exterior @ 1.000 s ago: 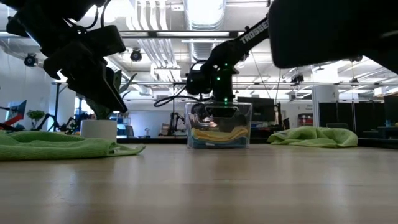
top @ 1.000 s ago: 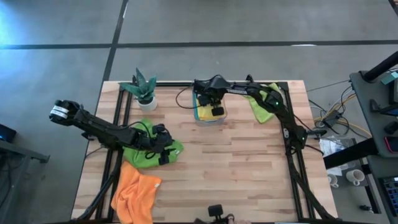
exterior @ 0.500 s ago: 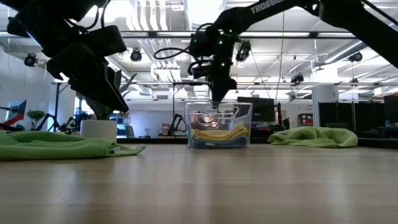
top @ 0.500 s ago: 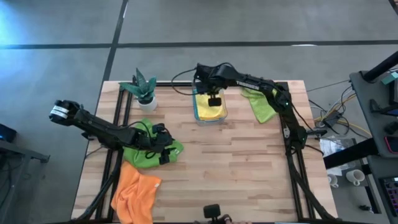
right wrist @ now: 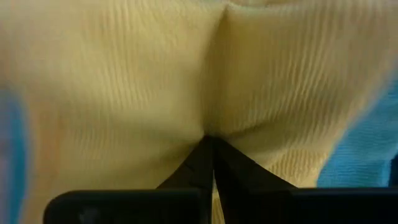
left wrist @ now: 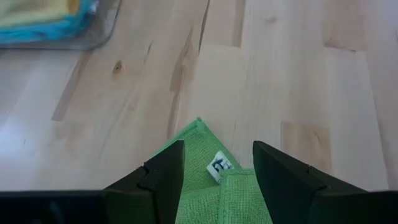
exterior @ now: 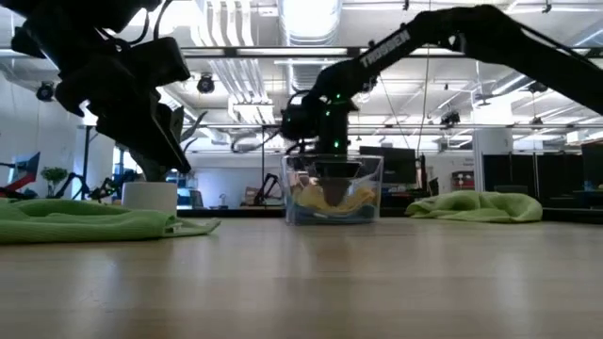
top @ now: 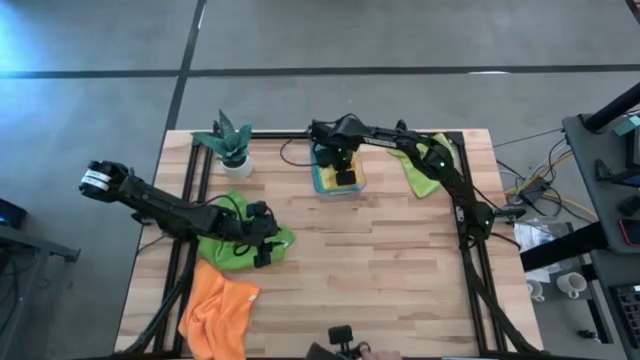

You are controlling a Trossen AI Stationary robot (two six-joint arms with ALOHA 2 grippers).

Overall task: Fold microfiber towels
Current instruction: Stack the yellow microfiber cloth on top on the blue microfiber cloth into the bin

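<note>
Down in the clear bin (top: pixel 337 184) by the table's far edge, my right gripper (right wrist: pixel 208 147) presses closed into the yellow towel (right wrist: pixel 155 81). My left gripper (left wrist: pixel 214 165) hangs spread over the green towel (top: pixel 238 247) near the left edge.

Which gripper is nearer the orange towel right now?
The left. The left gripper sits over the green towel just beyond the orange towel; the right gripper is far off, down in the clear bin.

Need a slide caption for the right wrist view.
Right gripper shut, pinching the yellow towel into a crease; blue towel at the edge.
</note>
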